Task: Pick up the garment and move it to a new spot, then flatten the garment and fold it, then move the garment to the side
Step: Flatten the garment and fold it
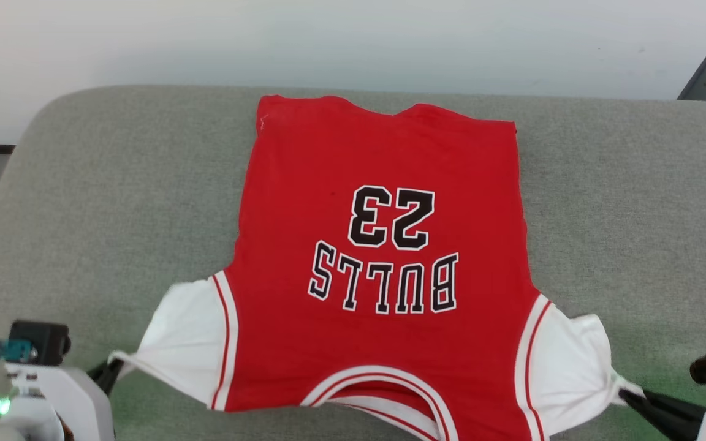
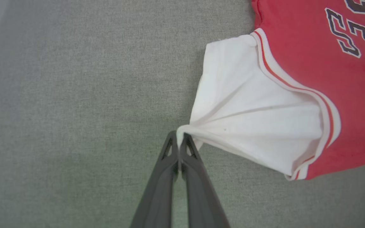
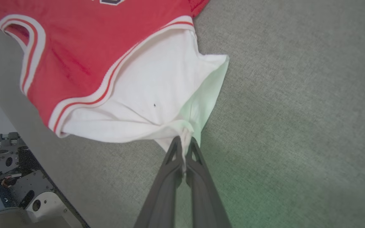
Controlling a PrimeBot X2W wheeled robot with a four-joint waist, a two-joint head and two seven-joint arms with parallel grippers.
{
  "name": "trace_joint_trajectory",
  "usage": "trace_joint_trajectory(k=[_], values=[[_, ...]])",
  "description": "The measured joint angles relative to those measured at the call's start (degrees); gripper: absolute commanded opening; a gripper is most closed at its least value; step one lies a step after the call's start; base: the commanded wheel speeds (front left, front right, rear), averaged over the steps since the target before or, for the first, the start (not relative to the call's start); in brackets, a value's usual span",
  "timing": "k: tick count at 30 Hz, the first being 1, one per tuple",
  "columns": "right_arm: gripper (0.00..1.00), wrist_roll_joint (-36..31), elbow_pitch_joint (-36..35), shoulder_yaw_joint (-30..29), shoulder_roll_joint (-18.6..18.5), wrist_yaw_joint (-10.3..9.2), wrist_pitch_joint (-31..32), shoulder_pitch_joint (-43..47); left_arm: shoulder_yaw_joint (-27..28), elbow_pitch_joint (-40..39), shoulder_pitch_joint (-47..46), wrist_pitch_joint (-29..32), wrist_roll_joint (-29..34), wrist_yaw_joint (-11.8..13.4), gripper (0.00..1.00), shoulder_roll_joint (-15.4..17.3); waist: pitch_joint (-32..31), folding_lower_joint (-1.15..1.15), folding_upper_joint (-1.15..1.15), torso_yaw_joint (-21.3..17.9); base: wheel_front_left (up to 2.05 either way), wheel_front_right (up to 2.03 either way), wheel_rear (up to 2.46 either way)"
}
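Left pincer [image 2: 179, 137] clenched on one white sleeve tip, right pincer [image 3: 185, 142] clenched on the other. Likely the flattening step: pull both tips outward evenly, low over the grey upholstered surface [image 1: 622, 202], no lifting. The garment [image 1: 328, 159] lies mid-surface, collar nearest. Red body mostly smooth, "23" upside-down, wavy hem farthest.

- garment [image 1: 377, 263]: red body; white sleeve panels; red-and-white striped trim at armholes and neck; black "23" and "BULLS", outlined white.
- cushion [image 1: 635, 214]: grey-green woven fabric, fine speckled weave; green cast near the front edge.
- wall [image 1: 353, 43]: plain pale grey-white.
- left gripper [image 2: 179, 139], right gripper [image 3: 185, 142]: dark grey fingers.
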Motion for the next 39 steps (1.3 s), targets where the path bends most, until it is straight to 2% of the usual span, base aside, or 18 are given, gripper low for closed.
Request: trace_joint_trajectory(k=[11, 20, 26, 30, 31, 32, 33, 34, 39], values=[[0.0, 4.86, -2.14, -1.66, -1.6, 0.0, 5.77, 5.18, 0.88, -5.15, 6.0, -0.96, -5.39, 3.86, 0.0, 1.09, 1.54, 0.0, 0.0, 0.09, 0.0, 0.0, 0.0], [0.0, 5.89, -1.67, -3.87, -1.74, 0.0, 9.33, 6.8, 1.0, -6.88, 8.27, -1.2, -7.08, 6.27, 0.0, 1.51, 3.07, 0.0, 0.0, 1.14, 0.0, 0.0, 0.0], [0.0, 7.51, -2.86, -4.98, -2.3, 0.01, 14.46, 6.94, 0.78, -7.37, 9.06, 0.29, -8.36, 7.26, 0.0, 1.47, 4.06, 0.0, 0.0, 1.74, 0.0, 0.0, 0.0], [0.0, 8.01, -3.3, -6.25, -2.37, 0.01, 15.71, 7.54, 0.99, -7.97, 9.04, -0.16, -8.22, 7.48, 0.0, 1.41, 4.65, 0.0, 0.0, 1.99, 0.0, 0.0, 0.0], [0.05, 7.99, -3.34, -6.65, -2.37, 0.03, 16.11, 7.58, 0.98, -8.1, 9.03, -0.37, -7.94, 7.48, 0.0, 1.38, 4.75, 0.0, 0.0, 2.04, 0.0, 0.0, 0.0], [0.45, 7.73, -3.33, -7.17, -2.31, 0.08, 16.08, 7.66, 1.07, -8.21, 8.99, -0.77, -7.73, 7.47, 0.0, 1.33, 4.84, 0.0, 0.0, 2.08, 0.0, 0.0, 0.0], [0.96, 7.57, -3.35, -7.6, -2.14, 0.08, 16.16, 7.77, 1.16, -8.25, 8.83, -0.96, -7.42, 7.47, 0.0, 1.26, 4.89, 0.0, 0.0, 2.12, 0.0, 0.0, 0.0], [1.0, 7.53, -3.45, -8.13, -2.03, 0.08, 16.59, 7.92, 1.18, -8.36, 8.65, -1.1, -7.26, 7.47, 0.0, 1.25, 4.9, 0.0, 0.0, 2.15, 0.0, 0.0, 0.0], [1.0, 6.14, -5.61, -12.29, -1.6, 0.04, 17.92, 7.86, 1.27, -9.07, 7.59, -2.03, -5.46, 7.42, 0.0, 1.04, 4.47, 0.0, 0.0, 2.22, 0.0, 0.0, 0.0]])
